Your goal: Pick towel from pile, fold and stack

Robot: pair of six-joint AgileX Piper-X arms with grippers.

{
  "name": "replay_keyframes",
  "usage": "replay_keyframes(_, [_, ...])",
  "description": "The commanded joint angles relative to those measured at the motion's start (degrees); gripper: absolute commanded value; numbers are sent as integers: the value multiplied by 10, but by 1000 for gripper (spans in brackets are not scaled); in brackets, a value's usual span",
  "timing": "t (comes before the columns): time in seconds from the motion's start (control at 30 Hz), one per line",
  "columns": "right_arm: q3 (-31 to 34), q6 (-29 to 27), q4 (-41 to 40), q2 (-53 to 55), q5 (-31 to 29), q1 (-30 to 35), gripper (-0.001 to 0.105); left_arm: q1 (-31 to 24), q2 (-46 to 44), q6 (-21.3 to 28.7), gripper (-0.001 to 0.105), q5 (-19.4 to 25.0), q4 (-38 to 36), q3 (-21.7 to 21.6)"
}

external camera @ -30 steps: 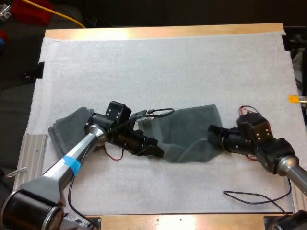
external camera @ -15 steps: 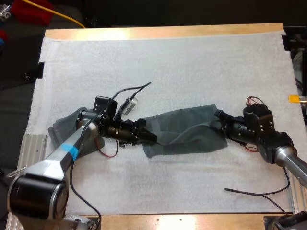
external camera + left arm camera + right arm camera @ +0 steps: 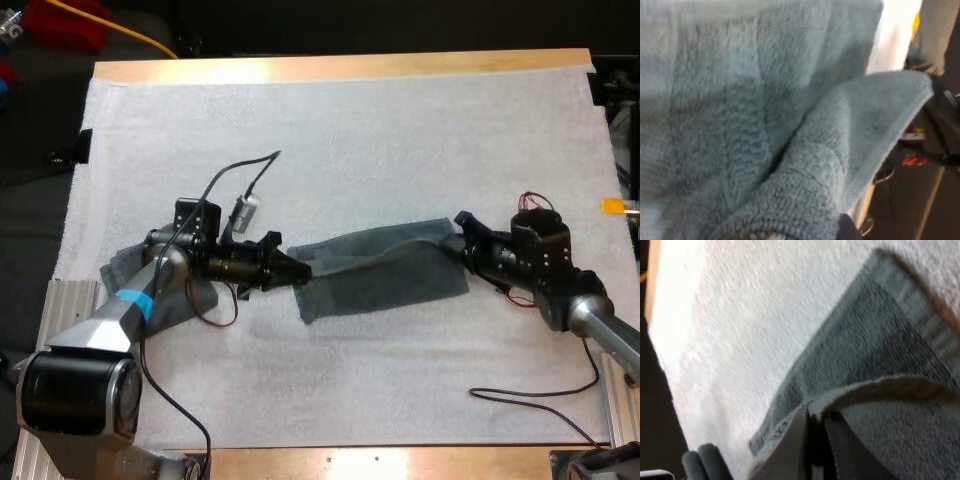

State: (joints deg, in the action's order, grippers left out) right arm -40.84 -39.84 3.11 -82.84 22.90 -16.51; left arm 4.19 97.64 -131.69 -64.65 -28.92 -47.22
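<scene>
- Left hand (image 3: 292, 272): clenched on the left end of the dark grey-green towel (image 3: 385, 268). In the left wrist view the cloth bunches up right against it.
- Right hand (image 3: 463, 243): pinched on the towel's opposite end. In the right wrist view a hem sits between its two fingers.
- Towel: spans between the two hands as a long band over the middle of the white mat (image 3: 350, 130). It looks partly doubled along its length. Resting or just lifted: cannot tell.
- Second towel (image 3: 122, 268): lies under the left arm at the mat's left side. Pile or folded stack: cannot tell.
- Progress (judgement): the pick is done and the towel is held at both ends, so folding is at an early stage. Left to do: finish the folds, place the towel on the stack, release.
</scene>
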Motion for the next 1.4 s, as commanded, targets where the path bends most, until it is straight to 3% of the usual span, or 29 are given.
replay_keyframes(0.0, [-3, 11, 10, -7, 6, 3, 1, -1, 4, -18, 0, -10, 15, 0])
replay_keyframes(0.2, [-3, 17, 17, -17, 1, 3, 1, -1, 16, -28, 2, -13, 21, 0])
replay_keyframes(0.27, [-3, 17, 25, -17, -1, 3, 1, -1, 17, -28, 14, -11, 29, 0])
replay_keyframes(0.37, [-3, 17, 44, -17, -4, 3, 2, -1, 16, -41, 45, -11, 45, 0])
replay_keyframes(0.43, [-3, 17, 61, -17, -3, 3, 6, -1, 16, -48, 71, -15, 55, 0])
replay_keyframes(0.47, [-3, 17, 68, -17, -3, 3, 9, -1, 16, -48, 75, -17, 59, 0])
replay_keyframes(0.57, [-3, 16, 92, -17, -3, 3, 29, -1, 16, -48, 66, -41, 78, 0])
replay_keyframes(0.63, [-3, 15, 115, -17, -3, 3, 47, -1, 16, -48, 66, -59, 92, 0])
replay_keyframes(0.73, [-3, 5, 147, -17, 5, 3, 64, -1, 15, -48, 66, -74, 96, -1])
replay_keyframes(1.2, [-3, -36, 173, 1, 98, 3, 64, -1, -101, -11, 66, -66, 96, -1])
replay_keyframes(1.37, [-3, -75, 119, 25, 108, 3, 64, 0, -154, 0, 66, -38, 95, -1])
